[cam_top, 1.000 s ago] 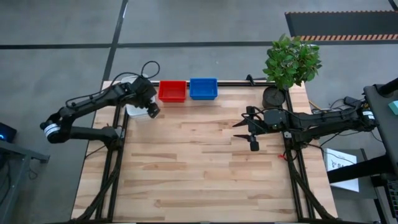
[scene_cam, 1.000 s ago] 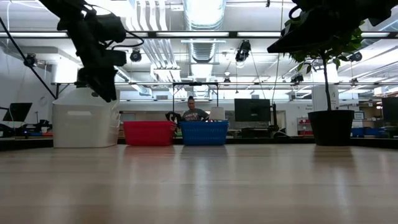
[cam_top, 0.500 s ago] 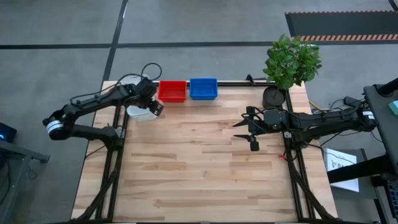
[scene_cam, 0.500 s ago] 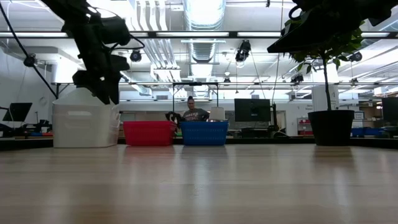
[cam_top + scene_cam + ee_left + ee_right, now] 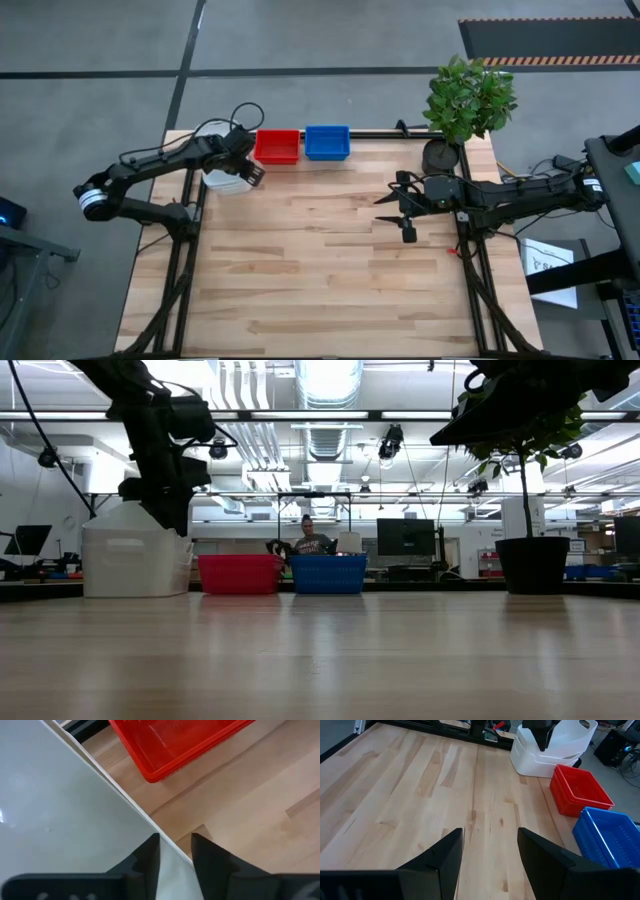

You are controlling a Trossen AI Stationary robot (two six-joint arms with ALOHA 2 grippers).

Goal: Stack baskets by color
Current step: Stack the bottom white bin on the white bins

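1. White baskets [image 5: 222, 180], nested in a stack at the counter's [image 5: 330, 260] far left corner, have the left gripper [image 5: 174, 851] at their rim, its fingers [image 5: 150, 857] either side of the top basket's wall; whether they pinch it I cannot tell.
2. Red baskets [image 5: 277, 147] and blue baskets [image 5: 327, 142] sit side by side just right of the white stack.
3. Right gripper [image 5: 402, 210] hovers spread near the potted plant [image 5: 466, 105].
4. A person [image 5: 312, 542] sits in the room beyond.
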